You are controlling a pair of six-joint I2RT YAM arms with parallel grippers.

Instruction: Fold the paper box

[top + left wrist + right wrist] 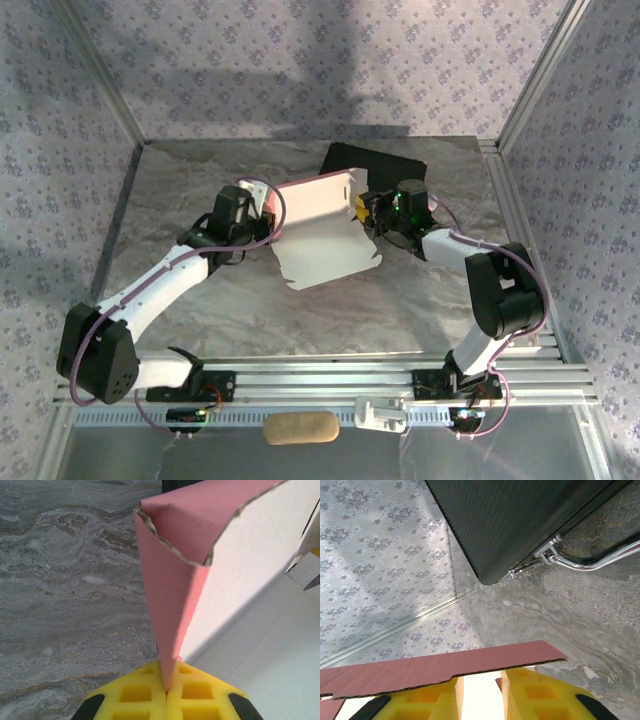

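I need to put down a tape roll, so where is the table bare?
Bare table runs along the near side, between the paper box and the rail. The far-left corner, left of the black case, is also free. The middle is crowded: the left arm and right arm meet at the box.

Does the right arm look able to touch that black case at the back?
Probably yes. The black case lies just beyond the right hand, with bare table between them. The paper box has an edge lying across that hand, though.
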